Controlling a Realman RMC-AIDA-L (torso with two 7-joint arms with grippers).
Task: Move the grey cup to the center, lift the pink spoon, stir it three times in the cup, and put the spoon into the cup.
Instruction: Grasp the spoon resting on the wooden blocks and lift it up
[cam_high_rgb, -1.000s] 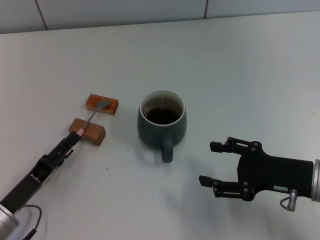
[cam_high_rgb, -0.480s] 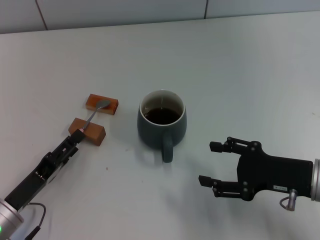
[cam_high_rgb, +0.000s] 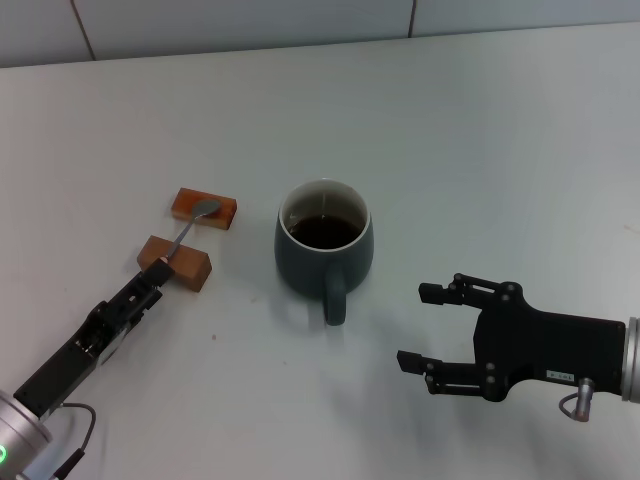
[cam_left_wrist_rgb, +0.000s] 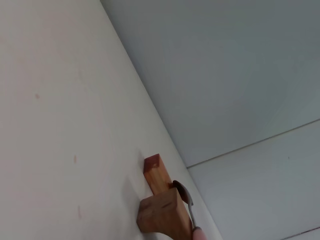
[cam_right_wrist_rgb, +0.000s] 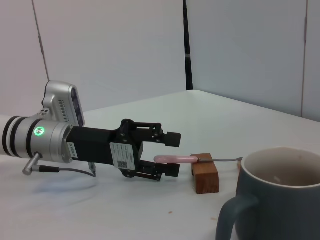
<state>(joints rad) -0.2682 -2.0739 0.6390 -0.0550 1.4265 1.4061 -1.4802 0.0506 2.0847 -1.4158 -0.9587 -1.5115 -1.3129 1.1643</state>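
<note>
The grey cup (cam_high_rgb: 325, 240), holding dark liquid, stands mid-table with its handle toward me; it also shows in the right wrist view (cam_right_wrist_rgb: 280, 200). The pink spoon (cam_high_rgb: 186, 236) lies across two brown blocks, its silver bowl on the far block. In the right wrist view its pink handle (cam_right_wrist_rgb: 172, 159) sticks out between the fingers of my left gripper (cam_right_wrist_rgb: 172, 155). My left gripper (cam_high_rgb: 152, 283) is open, one finger above and one below the handle end, with gaps. My right gripper (cam_high_rgb: 425, 328) is open and empty, to the right of and nearer than the cup.
The far brown block (cam_high_rgb: 204, 208) and the near brown block (cam_high_rgb: 176, 262) hold the spoon off the white table (cam_high_rgb: 480, 150). Both blocks (cam_left_wrist_rgb: 160, 215) and the spoon bowl (cam_left_wrist_rgb: 181, 192) show in the left wrist view. A tiled wall runs along the far edge.
My left gripper has shifted slightly forward along the spoon handle. The spoon, the cup and the right arm have not moved.
</note>
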